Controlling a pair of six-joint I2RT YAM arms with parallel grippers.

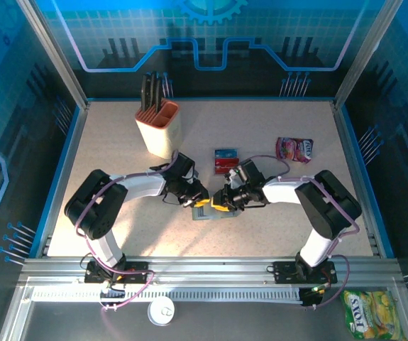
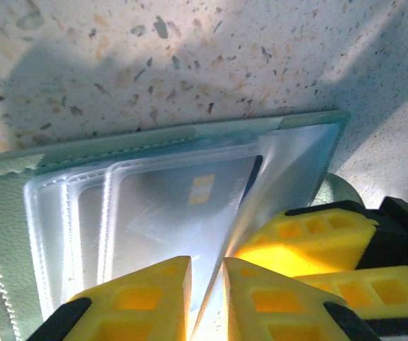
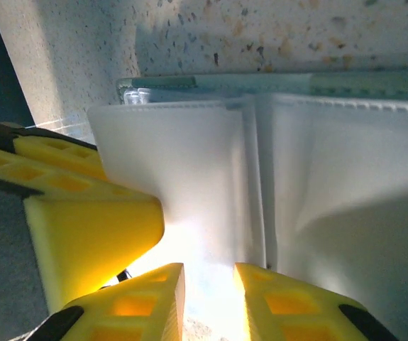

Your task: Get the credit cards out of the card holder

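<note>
Holder (image 1: 208,213) open flat on table (image 1: 118,234), nearer than knife block (image 1: 159,128), to its right. Left gripper (image 1: 202,202) and right gripper (image 1: 223,202) meet over holder, tips almost touching. Left fingers (image 2: 143,298) narrow, clear sleeve leaf running into gap; pinched or not, cannot tell. Right fingers (image 3: 282,305) narrow, white sleeve leaf running into gap. Chip card (image 2: 182,206) sits inside sleeve. Blue card (image 1: 223,153) and red card (image 1: 225,168) lie right of knife block, clear of holder. Packet (image 1: 294,149) further right of block.

The green and yellow candy bag (image 1: 370,314) has big letters that look like "JOVY". The pink bag (image 1: 294,149) has letters too, but they are too small to read.
</note>
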